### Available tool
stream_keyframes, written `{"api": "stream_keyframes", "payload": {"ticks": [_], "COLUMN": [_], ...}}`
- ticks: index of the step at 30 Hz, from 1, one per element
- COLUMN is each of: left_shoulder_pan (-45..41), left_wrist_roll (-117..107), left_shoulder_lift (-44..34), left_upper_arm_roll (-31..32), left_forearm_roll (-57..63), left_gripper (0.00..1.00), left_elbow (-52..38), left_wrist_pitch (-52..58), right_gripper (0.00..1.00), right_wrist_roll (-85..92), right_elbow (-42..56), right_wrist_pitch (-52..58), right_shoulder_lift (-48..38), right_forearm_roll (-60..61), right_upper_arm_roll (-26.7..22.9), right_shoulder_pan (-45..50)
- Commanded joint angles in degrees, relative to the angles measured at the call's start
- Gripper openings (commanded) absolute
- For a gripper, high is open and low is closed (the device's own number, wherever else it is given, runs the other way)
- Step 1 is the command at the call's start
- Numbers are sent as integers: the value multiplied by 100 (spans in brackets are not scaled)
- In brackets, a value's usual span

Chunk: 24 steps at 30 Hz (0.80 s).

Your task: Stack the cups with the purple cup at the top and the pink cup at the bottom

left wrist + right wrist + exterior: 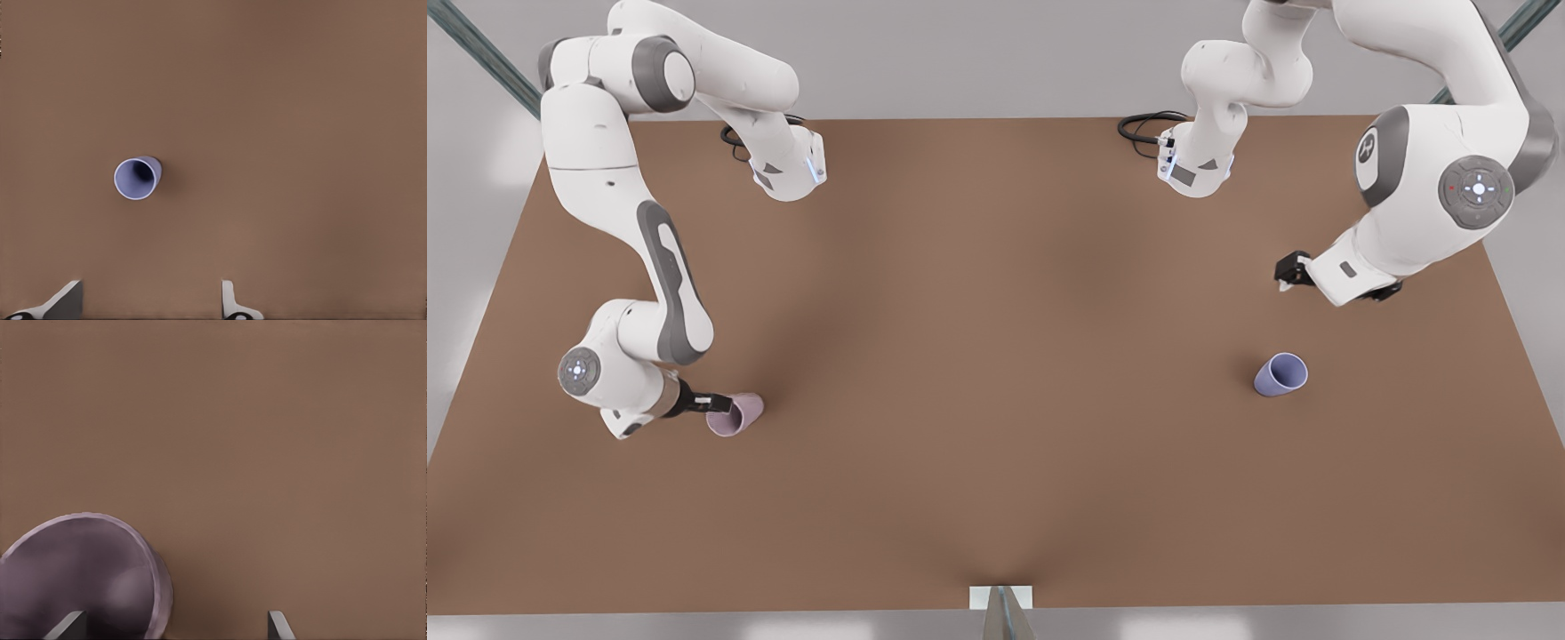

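1. The pink cup [735, 414] stands on the bench [996, 356] at the front view's left, well back from the front edge.
2. The purple cup [1280, 374] stands on the bench at the front view's right, well apart from the pink cup.
3. The right gripper [719, 405] is at the pink cup's rim, one finger inside it.
4. The left gripper [1288, 269] hangs behind the purple cup, apart from it.
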State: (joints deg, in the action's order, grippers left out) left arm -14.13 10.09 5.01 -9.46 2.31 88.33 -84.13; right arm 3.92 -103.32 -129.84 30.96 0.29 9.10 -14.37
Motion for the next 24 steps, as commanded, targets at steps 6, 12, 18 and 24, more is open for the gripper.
{"api": "stream_keyframes", "payload": {"ticks": [6,12,18,24], "left_shoulder_pan": [86,95,86,16], "left_wrist_roll": [72,72,107,98], "left_shoulder_lift": [26,35,18,105], "left_upper_arm_roll": [-39,-170,-109,-3], "left_forearm_roll": [-29,-20,6,6], "left_gripper": [100,100,100,100], "left_elbow": [-9,0,-9,9], "left_wrist_pitch": [213,2,239,222], "right_gripper": [100,21,21,21], "right_wrist_roll": [865,847,882,101], "right_elbow": [-294,-294,-373,4], "right_wrist_pitch": [-446,-454,-191,459], "right_shoulder_lift": [-134,-63,-98,-327], "right_forearm_roll": [23,32,23,15], "right_upper_arm_roll": [13,13,22,698], "right_shoulder_pan": [-5,4,31,92]}}
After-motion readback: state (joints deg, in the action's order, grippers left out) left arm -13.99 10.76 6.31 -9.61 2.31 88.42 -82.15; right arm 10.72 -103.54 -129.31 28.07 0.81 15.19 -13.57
